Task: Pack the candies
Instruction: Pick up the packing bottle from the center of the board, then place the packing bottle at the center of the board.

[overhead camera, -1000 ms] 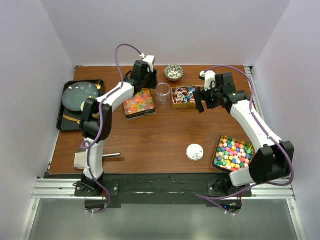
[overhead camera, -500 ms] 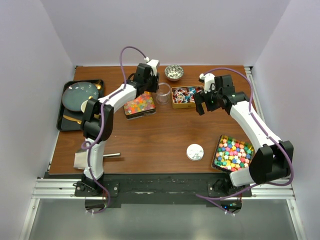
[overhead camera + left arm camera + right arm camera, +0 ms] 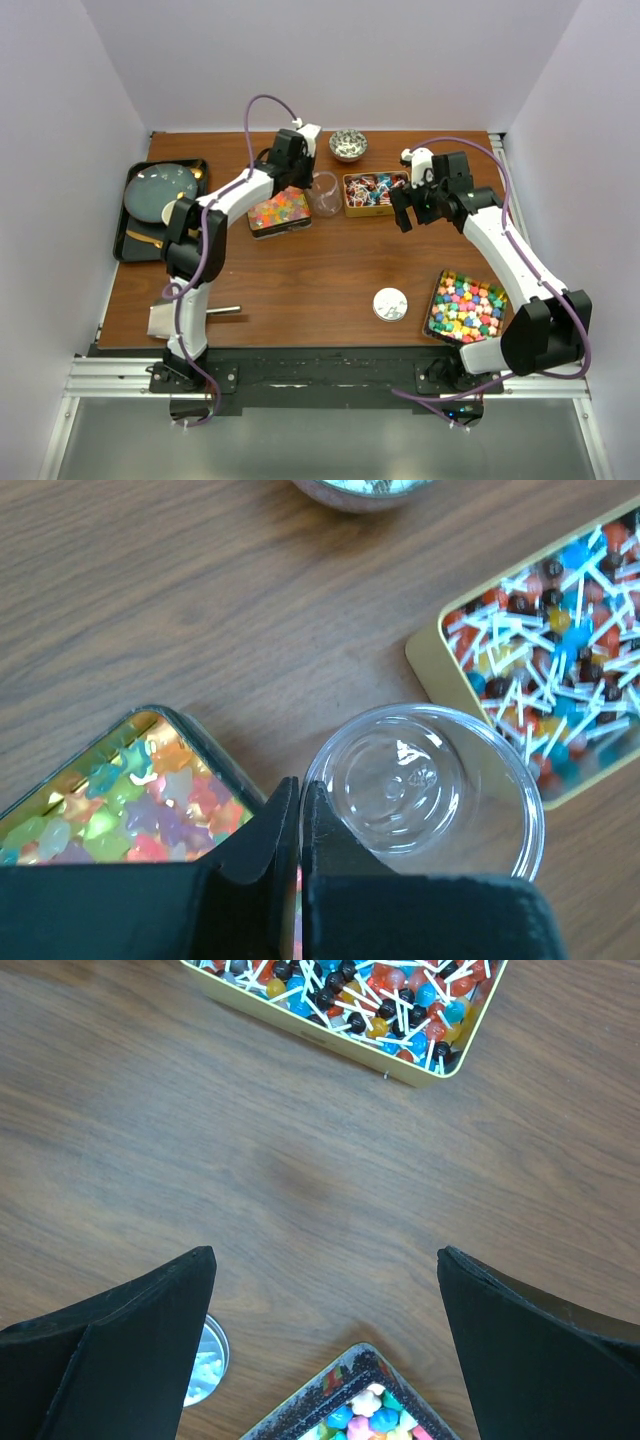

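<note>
Cube candies [image 3: 466,304] lie well nearer than the cup [image 3: 425,785] and to its right, the right gripper [image 3: 325,1255] gapes wide right of it, gummies [image 3: 120,805] and lollipops flank it, and the left gripper [image 3: 300,810] is closed, seemingly pinching its rim.

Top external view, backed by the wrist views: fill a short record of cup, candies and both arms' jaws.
clear cup: empty, between gummies and lollipops
cube candies: near right, apart from the others
left gripper: jaws shut, apparently on the cup's rim
right gripper: jaws open above the table, holding nothing
</note>
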Controlling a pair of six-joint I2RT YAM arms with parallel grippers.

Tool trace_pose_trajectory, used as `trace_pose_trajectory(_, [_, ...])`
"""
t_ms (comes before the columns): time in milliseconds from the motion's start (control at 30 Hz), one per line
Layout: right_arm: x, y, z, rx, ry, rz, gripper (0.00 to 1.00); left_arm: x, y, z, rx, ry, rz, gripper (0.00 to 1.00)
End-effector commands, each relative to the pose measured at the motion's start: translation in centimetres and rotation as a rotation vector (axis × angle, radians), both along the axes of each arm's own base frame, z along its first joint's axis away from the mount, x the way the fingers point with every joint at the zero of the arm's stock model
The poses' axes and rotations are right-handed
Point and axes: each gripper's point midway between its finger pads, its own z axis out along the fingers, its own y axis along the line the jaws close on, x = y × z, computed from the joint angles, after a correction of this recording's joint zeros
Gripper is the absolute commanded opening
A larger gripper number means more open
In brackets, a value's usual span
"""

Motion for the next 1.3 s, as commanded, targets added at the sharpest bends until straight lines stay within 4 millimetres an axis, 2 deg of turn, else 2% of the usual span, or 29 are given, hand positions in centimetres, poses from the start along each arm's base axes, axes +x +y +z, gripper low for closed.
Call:
trace_pose_trajectory(0, [-0.3, -0.2, 0.7, -0.005, -0.023, 0.007, 0.96, -1.8, -0.6, 7.3, 0.006, -0.076, -0.127, 0.0])
trace_pose_trajectory(67, [-0.3, -0.1, 0.5, -0.005, -0.018, 0.01, 0.96, -2.9, -1.0, 8.2, 0.017, -0.066, -0.209, 0.0])
trace_pose_trajectory(100, [-0.3, 0.0, 0.3, -0.002, -0.011, 0.012, 0.96, -4.2, -0.6, 8.0, 0.056, -0.032, -0.257, 0.0])
trace_pose_trajectory(167, [-0.2, 0.2, 0.2, 0.002, -0.007, 0.018, 0.96, -5.5, -0.6, 8.5, 0.102, -0.036, -0.351, 0.0])
trace_pose_trajectory(200, [-0.2, 0.3, 0.1, 0.006, -0.003, 0.026, 0.96, -6.9, -0.3, 9.1, 0.116, -0.029, -0.39, 0.0])
trace_pose_trajectory(233, [-0.2, 0.3, 0.1, 0.003, -0.003, 0.037, 0.96, -8.2, 0.0, 8.2, 0.15, -0.026, -0.461, 0.0])
trace_pose_trajectory(267, [-0.3, 0.4, 0.0, 0.002, 0.0, 0.047, 0.96, -9.0, 0.2, 8.2, 0.164, -0.038, -0.491, 0.0])
trace_pose_trajectory(300, [-0.3, 0.5, -0.3, -0.001, 0.006, 0.059, 0.96, -10.0, 0.3, 10.3, 0.163, -0.108, -0.524, 0.0])
trace_pose_trajectory(333, [-0.3, 0.4, -0.6, -0.008, 0.009, 0.066, 0.96, -11.7, 0.6, 8.5, 0.195, -0.105, -0.592, 0.0])
trace_pose_trajectory(367, [-0.4, 0.5, -0.8, -0.008, 0.014, 0.072, 0.96, -12.7, 0.5, 8.8, 0.196, -0.134, -0.63, 0.0])
trace_pose_trajectory(400, [-0.3, 0.5, -1.3, -0.014, 0.027, 0.074, 0.96, -14.0, 0.5, 10.5, 0.187, -0.199, -0.669, 0.0])
trace_pose_trajectory(433, [-0.3, 0.6, -1.2, -0.013, 0.027, 0.084, 0.96, -15.8, 0.3, 8.9, 0.203, -0.191, -0.737, 0.0])
trace_pose_trajectory(467, [-0.3, 0.6, -1.4, -0.014, 0.032, 0.087, 0.96, -16.6, 0.4, 8.8, 0.211, -0.206, -0.753, 0.0])
trace_pose_trajectory(500, [-0.3, 0.7, -1.5, -0.014, 0.036, 0.093, 0.96, -17.2, 0.3, 9.8, 0.207, -0.258, -0.76, 0.0])
trace_pose_trajectory(533, [-0.2, 0.6, -1.7, -0.019, 0.039, 0.094, 0.96, -18.7, 0.3, 8.1, 0.202, -0.235, -0.793, 0.0])
trace_pose_trajectory(567, [-0.1, 0.6, -1.7, -0.022, 0.042, 0.094, 0.96, -19.2, 0.2, 7.8, 0.196, -0.24, -0.799, 0.0])
trace_pose_trajectory(600, [-0.2, 0.6, -1.8, -0.024, 0.046, 0.093, 0.96, -19.4, -0.3, 8.5, 0.186, -0.287, -0.8, 0.0])
trace_pose_trajectory(633, [-0.2, 0.6, -1.9, -0.029, 0.054, 0.094, 0.96, -20.2, -0.2, 7.1, 0.174, -0.261, -0.795, 0.0])
trace_pose_trajectory(667, [-0.3, 0.6, -1.9, -0.028, 0.058, 0.095, 0.96, -20.5, -0.5, 7.0, 0.166, -0.274, -0.798, 0.0])
trace_pose_trajectory(700, [-0.6, 0.5, -2.1, -0.031, 0.069, 0.096, 0.96, -20.8, -1.4, 7.8, 0.152, -0.326, -0.806, 0.0])
trace_pose_trajectory(733, [-0.8, 0.4, -2.3, -0.039, 0.079, 0.106, 0.96, -21.2, -1.5, 6.9, 0.149, -0.319, -0.804, 0.0])
trace_pose_trajectory(800, [-1.5, 0.4, -2.7, -0.046, 0.099, 0.124, 0.95, -21.7, -2.5, 6.7, 0.146, -0.347, -0.827, 0.0])
trace_pose_trajectory(933, [-2.7, -0.2, -3.9, -0.079, 0.133, 0.147, 0.95, -22.3, -3.0, 5.2, 0.147, -0.319, -0.839, 0.0])
trace_pose_trajectory(1067, [-2.9, -0.2, -4.4, -0.082, 0.144, 0.154, 0.95, -23.2, -3.0, 4.1, 0.135, -0.278, -0.843, 0.0])
trace_pose_trajectory(1100, [-2.8, -0.1, -4.4, -0.081, 0.143, 0.154, 0.94, -23.4, -2.9, 4.1, 0.131, -0.274, -0.839, 0.04])
trace_pose_trajectory(1133, [-2.7, -0.1, -4.5, -0.078, 0.145, 0.155, 0.94, -23.7, -2.9, 3.8, 0.126, -0.264, -0.843, 0.14])
trace_pose_trajectory(1200, [-2.5, 0.1, -4.6, -0.074, 0.146, 0.156, 0.94, -23.8, -2.8, 4.0, 0.123, -0.259, -0.839, 0.2])
trace_pose_trajectory(1267, [-2.2, 0.2, -4.7, -0.068, 0.144, 0.156, 0.94, -23.7, -2.8, 4.4, 0.12, -0.261, -0.832, 0.33])
